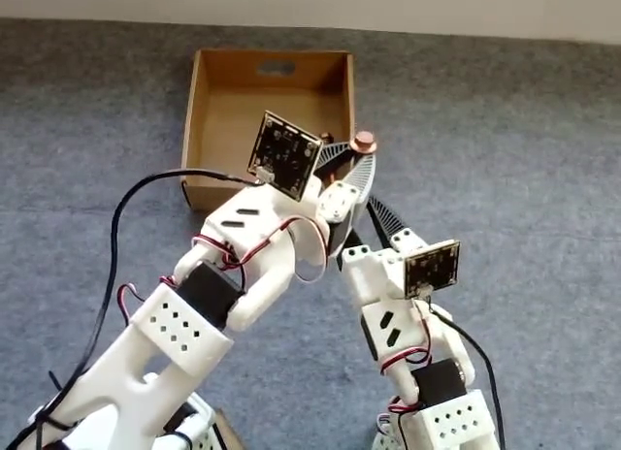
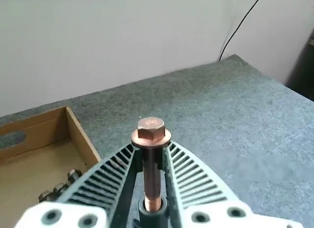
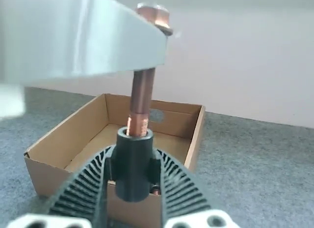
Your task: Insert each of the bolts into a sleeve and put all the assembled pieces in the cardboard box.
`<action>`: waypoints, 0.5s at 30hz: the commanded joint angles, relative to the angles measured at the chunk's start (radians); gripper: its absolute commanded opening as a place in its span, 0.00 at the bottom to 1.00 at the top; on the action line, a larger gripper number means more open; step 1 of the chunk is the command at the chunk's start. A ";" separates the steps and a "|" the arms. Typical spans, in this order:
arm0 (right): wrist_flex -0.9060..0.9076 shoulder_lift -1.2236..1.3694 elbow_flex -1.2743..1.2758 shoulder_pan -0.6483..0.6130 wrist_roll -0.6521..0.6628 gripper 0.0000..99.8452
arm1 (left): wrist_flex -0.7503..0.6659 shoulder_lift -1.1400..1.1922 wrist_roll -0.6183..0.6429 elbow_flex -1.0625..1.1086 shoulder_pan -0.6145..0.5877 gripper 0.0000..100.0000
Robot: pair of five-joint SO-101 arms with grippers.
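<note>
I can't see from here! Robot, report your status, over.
Left gripper shut on bolt. Right gripper shut on sleeve. Bolt tip inside sleeve's mouth. Nothing blocking the cardboard box.

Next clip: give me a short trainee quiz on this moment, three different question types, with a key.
1. True or false: the left gripper is shut on the bolt.
2. The right gripper holds: A) the sleeve, B) the bolt, C) nothing.
3. Fill in: more bolt heads show inside the cardboard ____.
Key: 1 true; 2 A; 3 box.
</note>
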 commanded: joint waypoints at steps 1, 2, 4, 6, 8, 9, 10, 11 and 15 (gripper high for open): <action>-0.019 -0.015 -0.012 -0.001 0.005 0.01 | -0.017 -0.013 0.002 0.010 -0.022 0.01; -0.019 -0.015 -0.012 -0.001 0.005 0.01 | -0.017 -0.013 0.002 0.010 -0.022 0.01; -0.019 -0.015 -0.012 -0.001 0.005 0.01 | -0.017 -0.013 0.002 0.013 -0.022 0.01; -0.019 -0.015 -0.012 -0.001 0.005 0.01 | -0.017 -0.013 0.002 0.013 -0.022 0.01; -0.019 -0.015 -0.012 -0.001 0.005 0.01 | -0.017 -0.013 0.002 0.013 -0.022 0.01; -0.019 -0.015 -0.012 -0.001 0.005 0.01 | -0.017 -0.013 0.002 0.015 -0.022 0.01; -0.019 -0.015 -0.012 -0.001 0.005 0.01 | -0.017 -0.013 0.002 0.015 -0.022 0.01; -0.019 -0.015 -0.012 -0.001 0.005 0.01 | -0.015 -0.013 0.002 0.015 -0.022 0.01; -0.019 -0.015 -0.012 -0.001 0.006 0.01 | 0.026 -0.013 0.002 0.013 -0.019 0.01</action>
